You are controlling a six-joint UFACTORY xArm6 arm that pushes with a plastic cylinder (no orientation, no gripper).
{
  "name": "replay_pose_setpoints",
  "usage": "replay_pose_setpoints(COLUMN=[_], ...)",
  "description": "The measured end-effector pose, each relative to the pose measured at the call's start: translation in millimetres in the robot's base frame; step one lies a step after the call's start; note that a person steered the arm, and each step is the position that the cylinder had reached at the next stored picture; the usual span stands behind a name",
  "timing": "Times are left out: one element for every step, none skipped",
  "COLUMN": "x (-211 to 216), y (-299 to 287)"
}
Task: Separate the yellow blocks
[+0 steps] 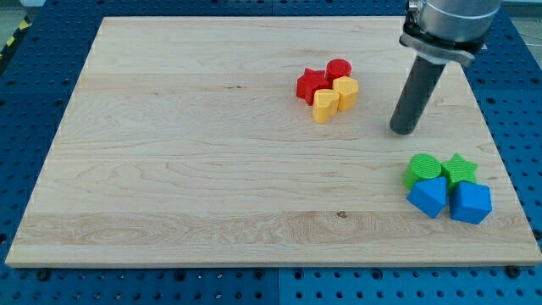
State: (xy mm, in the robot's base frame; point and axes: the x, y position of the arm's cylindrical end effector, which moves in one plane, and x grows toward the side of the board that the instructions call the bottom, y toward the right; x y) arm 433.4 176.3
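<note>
Two yellow blocks sit touching each other right of the board's middle top: a yellow heart (323, 105) and a yellow hexagon-like block (345, 91). A red star (311, 84) and a red cylinder (339, 69) press against them from the view's top and left. My tip (404, 130) rests on the board to the right of this cluster, about a block's width and a half from the yellow hexagon, touching nothing.
A second cluster sits at the lower right: a green cylinder (421, 169), a green star (460, 169), and two blue blocks (428, 196) (470, 202). The wooden board (186, 169) is bordered by a blue perforated table.
</note>
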Motion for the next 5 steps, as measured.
replay_pose_setpoints(x=[-24, -24, -29, -49, -50], y=[0, -12, -37, -55, -55])
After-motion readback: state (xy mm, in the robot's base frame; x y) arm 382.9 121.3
